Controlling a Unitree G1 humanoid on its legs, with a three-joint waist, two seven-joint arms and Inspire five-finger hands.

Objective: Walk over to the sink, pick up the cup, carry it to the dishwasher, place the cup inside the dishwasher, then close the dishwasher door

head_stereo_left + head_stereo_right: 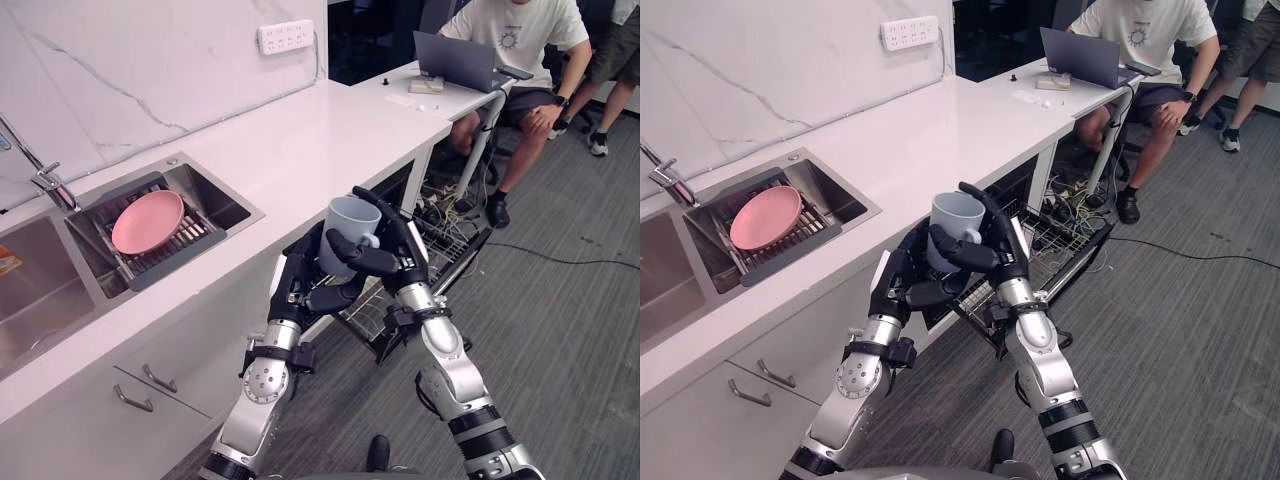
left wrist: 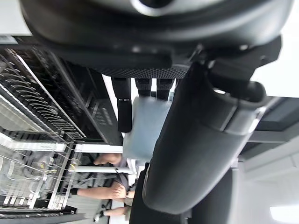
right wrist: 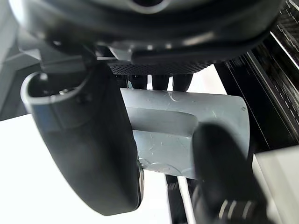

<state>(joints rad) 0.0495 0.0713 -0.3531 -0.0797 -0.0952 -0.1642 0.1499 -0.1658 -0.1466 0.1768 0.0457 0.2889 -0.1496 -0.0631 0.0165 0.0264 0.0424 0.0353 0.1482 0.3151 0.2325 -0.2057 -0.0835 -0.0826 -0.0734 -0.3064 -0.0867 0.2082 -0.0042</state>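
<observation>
Grey cup [image 1: 348, 228] sits upright between curled left hand [image 1: 298, 285] and right hand [image 1: 390, 255].

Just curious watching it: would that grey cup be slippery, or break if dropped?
The cup looks stiff: it holds its shape where the right hand and left hand clasp it. Its smooth wall may be slippery. Fine scratches hint at plastic, so probably light, not brittle.

Pink plate [image 1: 147, 221] rests on dark drain rack [image 1: 172, 252]. White socket strip [image 1: 285, 36] on marble wall. Seated person [image 1: 520, 35] at far table [image 1: 320, 130] end, grey laptop [image 1: 455, 60] open.
</observation>
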